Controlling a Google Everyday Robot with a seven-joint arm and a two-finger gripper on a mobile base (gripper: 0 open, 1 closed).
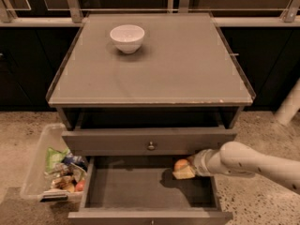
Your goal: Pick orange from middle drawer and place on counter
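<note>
The gripper [184,170] is hovering at lower right of centre, its fingers clasping the orange [181,164] above the middle drawer [140,191] floor. The counter [178,74] is carrying a white bowl [127,38] at upper left.

orange [181,163] gripped in tool [184,171] | over open middle drawer [140,187], right rear | counter [168,69] flat grey

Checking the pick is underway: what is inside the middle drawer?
The orange, at the tool, near the right rear of the middle drawer. Its visible floor is otherwise bare; the drawer front above hides the back.
</note>
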